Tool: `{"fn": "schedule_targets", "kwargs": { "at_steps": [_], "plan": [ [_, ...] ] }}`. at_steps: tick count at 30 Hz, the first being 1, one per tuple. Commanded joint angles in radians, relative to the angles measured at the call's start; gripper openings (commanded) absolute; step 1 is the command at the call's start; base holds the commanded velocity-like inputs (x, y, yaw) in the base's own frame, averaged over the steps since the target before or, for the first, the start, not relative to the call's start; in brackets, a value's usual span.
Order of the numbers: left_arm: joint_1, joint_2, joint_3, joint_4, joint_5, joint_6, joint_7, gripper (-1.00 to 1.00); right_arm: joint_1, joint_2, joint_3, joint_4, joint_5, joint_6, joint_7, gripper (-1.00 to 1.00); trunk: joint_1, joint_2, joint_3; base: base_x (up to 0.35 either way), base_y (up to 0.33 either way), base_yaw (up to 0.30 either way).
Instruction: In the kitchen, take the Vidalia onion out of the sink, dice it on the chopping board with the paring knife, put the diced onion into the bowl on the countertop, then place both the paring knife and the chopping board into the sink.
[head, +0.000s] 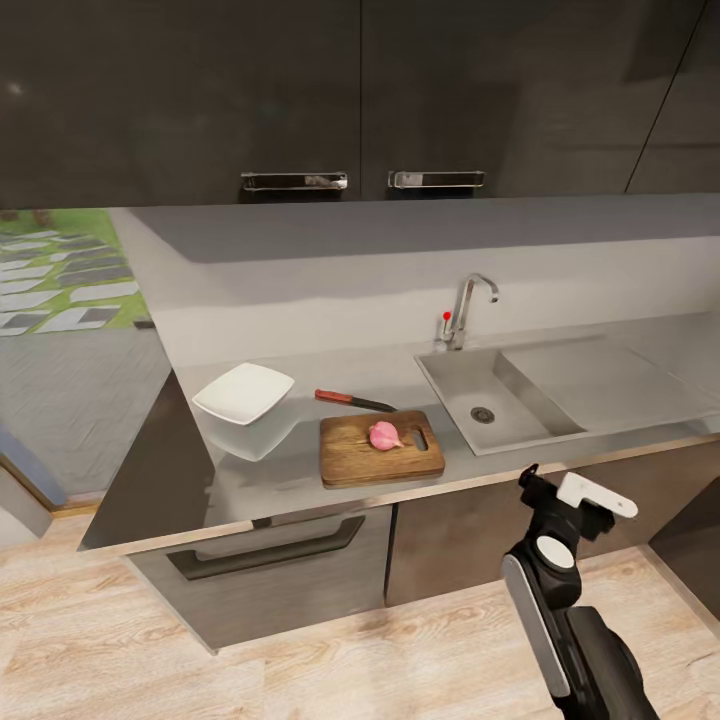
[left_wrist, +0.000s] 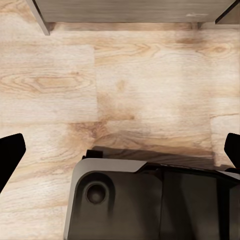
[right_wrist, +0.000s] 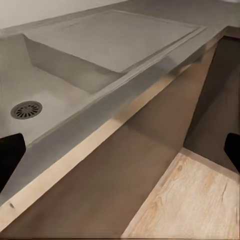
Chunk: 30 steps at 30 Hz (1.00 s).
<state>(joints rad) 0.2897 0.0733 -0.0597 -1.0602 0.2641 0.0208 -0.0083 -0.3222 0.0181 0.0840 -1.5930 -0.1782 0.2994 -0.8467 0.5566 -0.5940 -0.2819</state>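
Observation:
The Vidalia onion (head: 384, 435), a small pinkish bulb, lies whole on the brown chopping board (head: 381, 449) near the countertop's (head: 300, 470) front edge. Just behind the board lies the red-handled paring knife (head: 353, 400). A white squarish bowl (head: 243, 393) stands to the board's left. Right of the board is the grey sink (head: 470, 375), with its drain (right_wrist: 26, 109) bare. My right gripper (head: 572, 490) hangs open above counter height in front of the sink, holding nothing. My left gripper (left_wrist: 120, 150) is open over the wooden floor.
A chrome tap (head: 468, 305) with a red-tipped lever stands behind the basin, and the drainboard (head: 600, 380) runs to the right. Dark wall cabinets (head: 300, 100) hang above. Drawer fronts (head: 270, 560) sit under the counter. My dark base (left_wrist: 150, 200) lies below the left gripper.

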Motion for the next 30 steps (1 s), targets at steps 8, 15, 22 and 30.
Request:
{"fn": "schedule_targets", "kwargs": {
  "at_steps": [8, 15, 22, 30],
  "plan": [
    [0.000, -0.008, -0.002, -0.001, 0.010, 0.002, -0.001, 1.00, -0.224, 0.041, 0.003, -0.010, -0.006, 0.226, -0.012, 1.00, 0.000, -0.001, -0.001, 0.000, 0.000, 0.000],
    [0.000, -0.009, -0.003, 0.000, 0.010, 0.002, -0.001, 1.00, -0.500, 0.134, 0.006, 0.121, -0.006, 0.334, -0.012, 1.00, 0.000, -0.001, -0.001, 0.000, 0.000, 0.000],
    [0.000, -0.010, -0.003, 0.000, 0.010, 0.002, -0.001, 1.00, -0.747, 0.156, 0.006, 0.519, -0.010, 0.322, -0.009, 1.00, 0.000, -0.001, -0.001, 0.000, 0.000, 0.000],
    [0.000, -0.019, -0.004, 0.004, 0.010, 0.002, -0.001, 1.00, -0.821, 0.156, 0.008, 0.670, -0.057, 0.286, -0.004, 1.00, 0.000, -0.001, -0.001, 0.000, 0.000, 0.000]
  ]
}}
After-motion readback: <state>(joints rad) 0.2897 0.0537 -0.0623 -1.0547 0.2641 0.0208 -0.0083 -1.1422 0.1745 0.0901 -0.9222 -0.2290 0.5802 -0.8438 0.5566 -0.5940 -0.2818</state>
